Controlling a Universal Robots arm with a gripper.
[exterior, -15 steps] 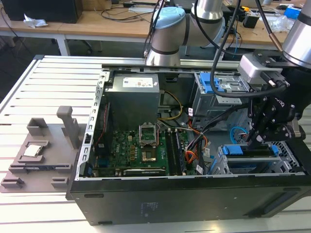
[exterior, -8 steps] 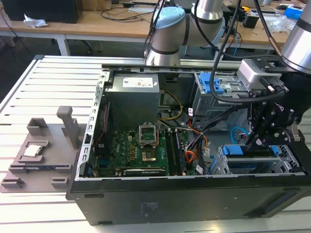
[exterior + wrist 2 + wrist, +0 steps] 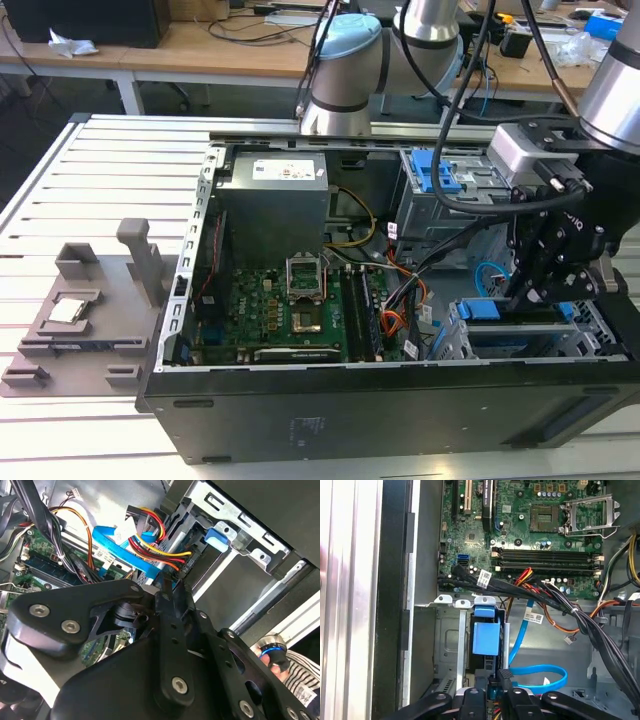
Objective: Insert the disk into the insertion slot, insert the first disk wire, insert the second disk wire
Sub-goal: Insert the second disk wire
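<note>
The disk sits inside the insertion slot (image 3: 447,640), a silver sheet-metal cage at the case's front corner (image 3: 455,342). Its blue caddy shows in all three views (image 3: 485,637) (image 3: 480,310) (image 3: 217,535). My gripper (image 3: 492,692) hangs over the disk's rear end (image 3: 545,275), its black fingers (image 3: 172,592) drawn close on the plug end of the light-blue cable. The plug presses against the disk's back edge. The second disk wire (image 3: 540,671), a light-blue cable, loops round and in between the gripper's fingers.
The open case holds a green motherboard (image 3: 290,310), a grey power supply (image 3: 275,200) and a larger grey cage with blue clip (image 3: 450,180). A thick black cable bundle (image 3: 560,602) crosses above the cage. A grey fixture (image 3: 90,320) lies on the slatted table at the exterior view's left.
</note>
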